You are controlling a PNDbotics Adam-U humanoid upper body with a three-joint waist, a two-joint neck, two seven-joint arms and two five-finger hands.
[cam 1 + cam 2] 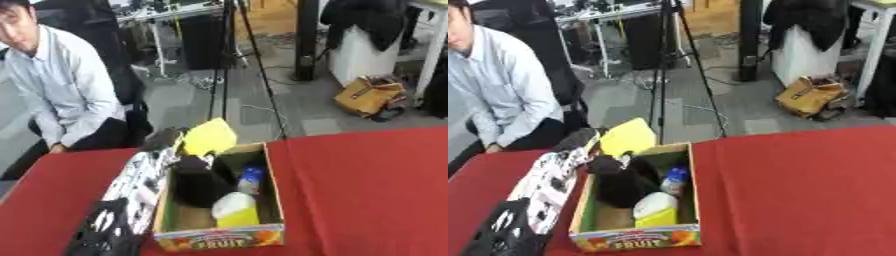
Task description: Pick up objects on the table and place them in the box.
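An open cardboard fruit box (220, 240) stands on the red table (367, 190). Inside lie a white and yellow item (234, 209), a small blue and white bottle (250, 180) and a black shape (199, 186) that I cannot make out. My left arm (140, 185) runs along the box's left side, and my left hand (168, 141) is at the far left corner. A flat yellow thing (210, 136) sticks up right beside the hand, over the box's far edge. Blur hides whether the hand holds it. My right hand is out of view.
A seated person (61, 95) is just beyond the table's far left edge, not touching anything. On the floor behind stand a tripod (229, 60) and a tan bag (367, 96). Red tabletop stretches to the right of the box.
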